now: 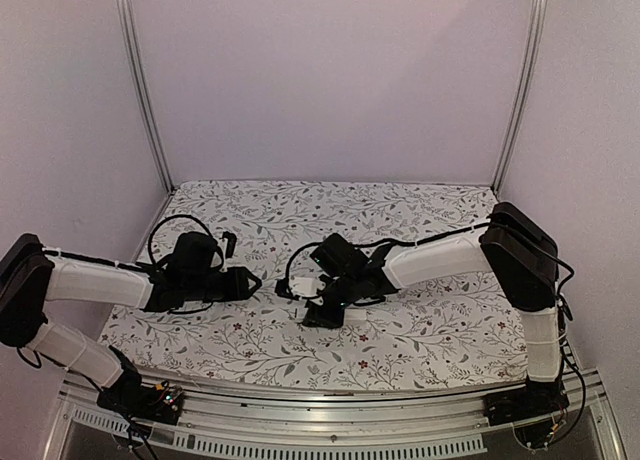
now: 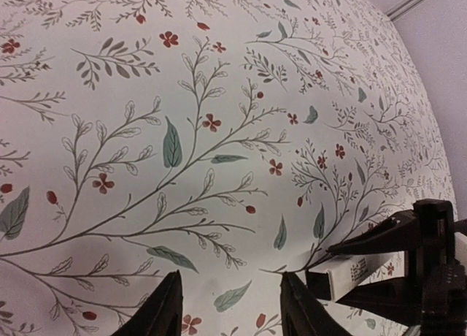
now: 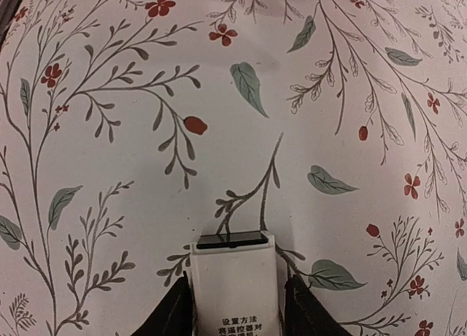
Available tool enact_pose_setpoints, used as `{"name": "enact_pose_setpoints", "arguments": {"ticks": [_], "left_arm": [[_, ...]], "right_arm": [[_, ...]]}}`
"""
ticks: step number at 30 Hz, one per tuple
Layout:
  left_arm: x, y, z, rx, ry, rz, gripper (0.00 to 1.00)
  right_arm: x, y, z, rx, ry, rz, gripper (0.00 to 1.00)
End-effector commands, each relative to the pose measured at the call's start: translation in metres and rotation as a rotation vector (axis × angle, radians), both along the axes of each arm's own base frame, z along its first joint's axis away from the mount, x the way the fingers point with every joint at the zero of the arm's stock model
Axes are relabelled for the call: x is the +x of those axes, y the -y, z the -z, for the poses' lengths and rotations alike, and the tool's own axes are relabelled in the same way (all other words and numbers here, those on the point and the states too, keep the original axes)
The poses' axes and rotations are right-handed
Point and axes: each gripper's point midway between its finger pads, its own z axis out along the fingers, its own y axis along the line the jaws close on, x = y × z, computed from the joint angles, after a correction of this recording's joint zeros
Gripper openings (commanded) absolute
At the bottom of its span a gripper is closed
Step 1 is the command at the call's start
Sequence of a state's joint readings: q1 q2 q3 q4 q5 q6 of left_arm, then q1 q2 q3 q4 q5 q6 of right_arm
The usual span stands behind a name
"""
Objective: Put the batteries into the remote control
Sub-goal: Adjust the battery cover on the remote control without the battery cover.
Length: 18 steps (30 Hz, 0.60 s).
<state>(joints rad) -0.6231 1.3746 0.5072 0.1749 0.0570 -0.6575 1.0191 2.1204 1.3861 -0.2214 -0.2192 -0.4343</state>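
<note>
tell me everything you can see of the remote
The remote is a slim white bar, plastic by its look, with a dark strip across its far end and small black printed text on its upper face. It sits face down over the flowered cloth, its end pointing away from the right gripper, whose jaws are opening on either side of it.

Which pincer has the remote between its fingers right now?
The right pincer: the white remote sits loose between its two opening fingers. The left pincer stands open over the floral cloth, with nothing between its fingers.
</note>
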Motion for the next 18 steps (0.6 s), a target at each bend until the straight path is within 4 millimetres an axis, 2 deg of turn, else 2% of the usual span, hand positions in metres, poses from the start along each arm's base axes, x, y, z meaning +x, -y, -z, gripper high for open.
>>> {"name": "enact_pose_setpoints", "arguments": {"ticks": [1, 4, 8, 13, 16, 18], "left_arm": [[0.002, -0.002, 0.005, 0.002, -0.01, 0.003, 0.45], [0.0, 0.001, 0.008, -0.01, -0.023, 0.012, 0.45], [-0.003, 0.012, 0.011, -0.055, -0.056, 0.043, 0.45], [-0.009, 0.03, 0.015, -0.076, -0.073, 0.086, 0.47], [-0.013, 0.041, 0.015, -0.077, -0.074, 0.117, 0.51], [-0.015, 0.047, 0.013, -0.079, -0.071, 0.132, 0.56]], "right_arm": [[-0.003, 0.002, 0.007, -0.021, 0.014, -0.006, 0.5], [-0.002, -0.001, 0.0, -0.017, 0.03, -0.005, 0.64], [-0.002, -0.011, -0.024, 0.032, 0.026, 0.004, 0.72], [0.007, -0.014, -0.091, 0.177, 0.006, 0.147, 0.76], [0.028, 0.006, -0.124, 0.232, -0.031, 0.382, 0.77], [0.052, 0.04, -0.127, 0.207, -0.083, 0.63, 0.76]]}}
